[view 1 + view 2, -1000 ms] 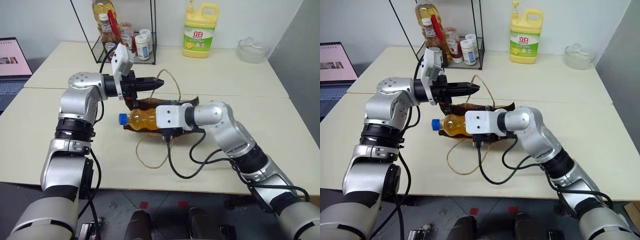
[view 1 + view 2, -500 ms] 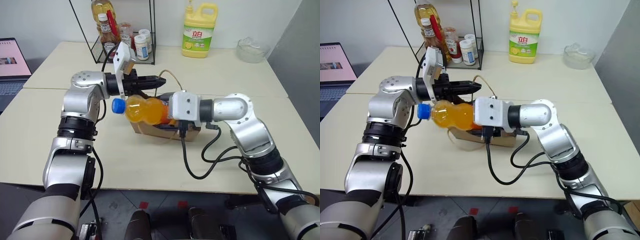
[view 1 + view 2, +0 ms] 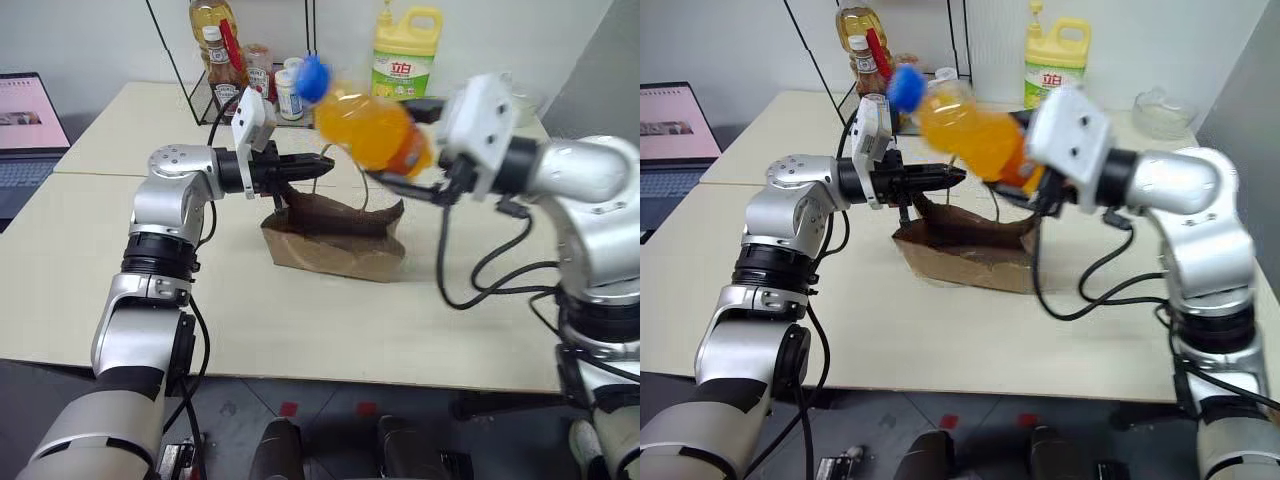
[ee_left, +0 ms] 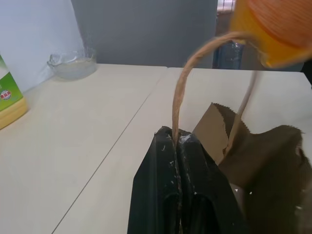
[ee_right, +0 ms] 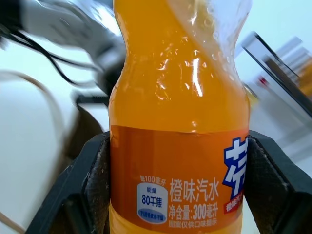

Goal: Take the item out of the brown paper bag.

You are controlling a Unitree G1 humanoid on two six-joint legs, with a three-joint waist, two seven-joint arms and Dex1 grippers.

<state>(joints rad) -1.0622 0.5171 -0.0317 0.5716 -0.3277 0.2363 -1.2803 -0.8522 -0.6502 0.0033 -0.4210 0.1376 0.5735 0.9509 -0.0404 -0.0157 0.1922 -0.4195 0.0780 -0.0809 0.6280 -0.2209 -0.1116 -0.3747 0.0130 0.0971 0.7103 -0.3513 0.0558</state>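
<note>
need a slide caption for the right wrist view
Right pincer clamped on the orange drink bottle, lifted clear of the table.

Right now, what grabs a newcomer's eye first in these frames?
The orange drink bottle, clamped by the right end effector and held in the air above the brown paper bag, blue cap toward the wire rack. Next, the left end effector pinching one of the bag's cord handles while the bag stands open on the table.

"橙味汽水 300毫升" on bottle label [image 5: 178, 183]; "立白", jug [image 3: 403, 62]
</note>
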